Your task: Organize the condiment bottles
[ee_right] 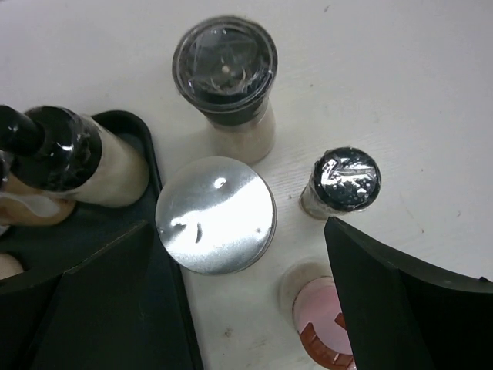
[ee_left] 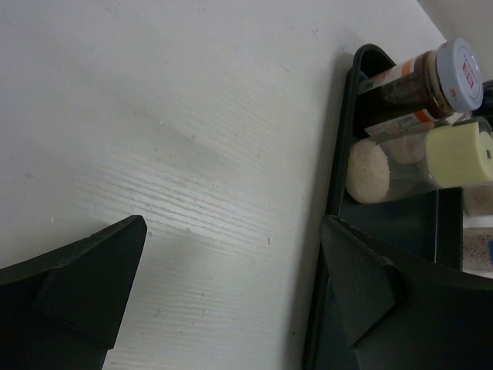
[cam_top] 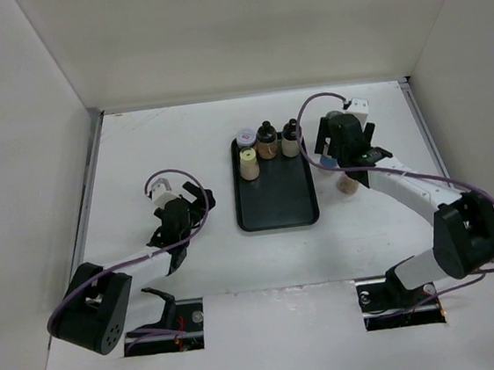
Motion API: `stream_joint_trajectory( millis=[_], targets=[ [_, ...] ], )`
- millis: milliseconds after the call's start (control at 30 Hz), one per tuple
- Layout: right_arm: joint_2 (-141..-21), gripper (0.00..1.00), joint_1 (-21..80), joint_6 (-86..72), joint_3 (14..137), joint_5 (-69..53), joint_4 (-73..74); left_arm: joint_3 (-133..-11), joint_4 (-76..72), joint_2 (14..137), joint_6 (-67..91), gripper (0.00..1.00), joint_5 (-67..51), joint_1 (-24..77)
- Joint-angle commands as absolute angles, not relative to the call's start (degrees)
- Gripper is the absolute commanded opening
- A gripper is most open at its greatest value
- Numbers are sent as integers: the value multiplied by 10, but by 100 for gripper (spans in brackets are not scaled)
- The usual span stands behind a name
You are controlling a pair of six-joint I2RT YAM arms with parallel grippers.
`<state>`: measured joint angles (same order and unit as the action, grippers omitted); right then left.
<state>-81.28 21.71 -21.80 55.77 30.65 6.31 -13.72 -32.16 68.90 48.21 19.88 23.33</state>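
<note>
Our right gripper (ee_right: pixel 236 227) hangs spread wide over the grey-lidded jar (ee_right: pixel 216 214), mid-frame on the table (ee_right: pixel 400 92) just beside the tray (cam_top: pixel 280 204); it's probably light, rigid and slick, so we'd pinch its body under the lid.

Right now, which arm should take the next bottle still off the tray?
Right. The right hand, open, hovers over the bottles standing right of the tray, the grey-lidded jar between its fingers. The left hand, also open, is on the tray's other side, far from them.
</note>
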Motion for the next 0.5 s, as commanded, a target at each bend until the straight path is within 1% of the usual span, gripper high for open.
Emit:
stream_joint_trajectory(
  millis=[0, 133, 233, 300, 467],
  targets=[
    [-820, 98, 211, -204, 589, 287, 60, -134, -381, 698, 503, 100, 169, 231],
    [-842, 89, 203, -190, 592, 282, 30, -133, -383, 697, 504, 100, 168, 234],
    [-856, 86, 203, -183, 602, 282, 21, -133, -384, 698, 504, 100, 169, 234],
    [-869, 81, 203, -181, 610, 281, 19, -133, -384, 698, 504, 100, 168, 233],
    [-880, 57, 205, -181, 618, 287, 19, -132, -384, 694, 503, 100, 168, 232]
  ],
)
